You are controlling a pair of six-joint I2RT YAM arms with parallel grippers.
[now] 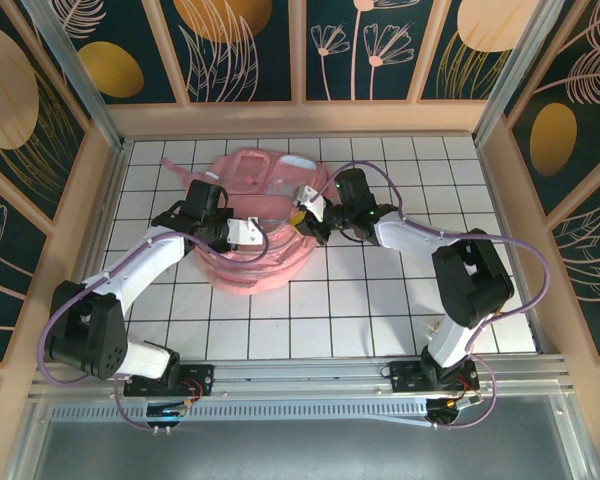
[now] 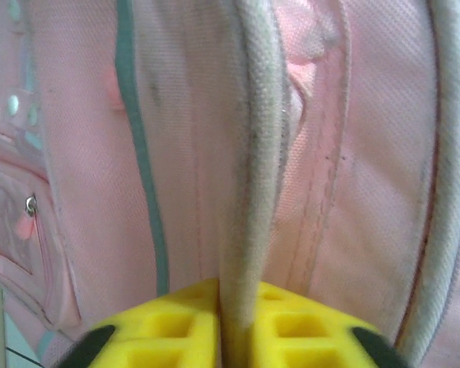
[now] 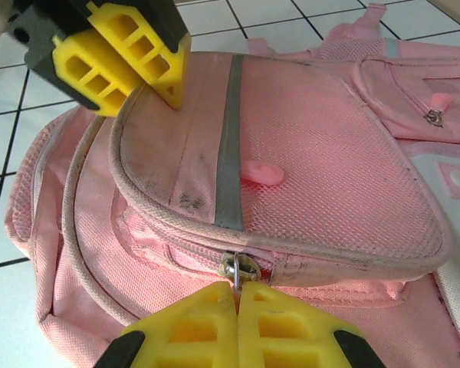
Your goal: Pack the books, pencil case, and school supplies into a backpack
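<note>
Right claw [image 3: 238,307]: clenched on the metal zipper pull [image 3: 238,268], which is pinched between the two yellow fingertips at the near rim of the bag's pocket.
Left claw [image 2: 238,316]: clamped on a grey piped seam [image 2: 249,192]; the piping runs straight up out of the closed jaws.
Backpack [image 3: 314,153]: large, soft and pink, lying flat at the middle of the table between the two wrists and touched by both claws. From above, its long axis appears to run from the near side toward the far wall.
Deciding relation: the zip track curves away to either side of the right claw along the pocket edge. The left claw has the fabric on the opposite, higher side of that pocket. I judge that the right arm must draw the pull along the track while the left arm braces the cloth.
Nearer arm: both are in contact; only the right has the pull.
Table [image 1: 380,300]: white with a dark grid, bare around the bag on the right.
Hard to make out: the bag's interior, how far the zip is open, and the bag's middle under both wrists in the overhead view. The left wrist view is too close to place the seam on the bag.
</note>
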